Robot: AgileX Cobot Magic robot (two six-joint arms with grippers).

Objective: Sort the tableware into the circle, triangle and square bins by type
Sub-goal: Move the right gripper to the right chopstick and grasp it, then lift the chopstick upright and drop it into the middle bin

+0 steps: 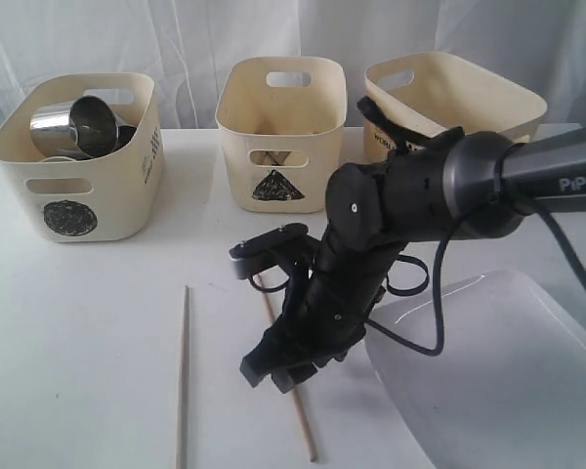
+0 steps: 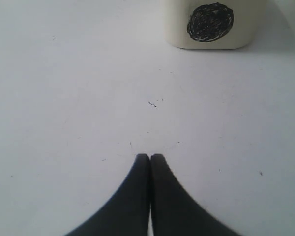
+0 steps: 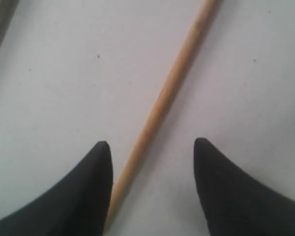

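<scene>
Stock as I see it from the remote station, every place taken from the triangle bin.

1. Worktop (image 1: 88, 322): white, carries everything below.
2. Plate (image 1: 498, 391): large, white, squarish. It lies on the worktop in front of the triangle bin, off towards the third bin's side, at the near edge of the exterior view.
3. Right arm (image 1: 439, 191): black, reaching across in front of the triangle bin and bent down to the worktop.
4. Triangle bin (image 1: 278, 117): cream, black triangle on its face, middle of the row of three.
5. Circle bin (image 1: 78, 181): cream, black scribbled disc, beside the triangle bin.
6. Third bin (image 1: 459, 98): cream, on the triangle bin's other side, its mark hidden behind the arm.
7. Steel mugs (image 1: 83, 125): what looks like two, lying tilted inside the circle bin.
8. Right claw (image 3: 151, 142): fingers spread apart, low over the worktop in front of the triangle bin, straddling item 10 without clamping it.
9. Left claw (image 2: 150, 157): fingers pressed together, nothing between them, over bare worktop facing the circle bin.
10. First chopstick (image 3: 177, 73): wooden, flat on the worktop directly in front of the triangle bin.
11. Second chopstick (image 1: 183, 381): wooden, flat, in front of the triangle bin towards the circle bin's side, apart from item 10.
</scene>
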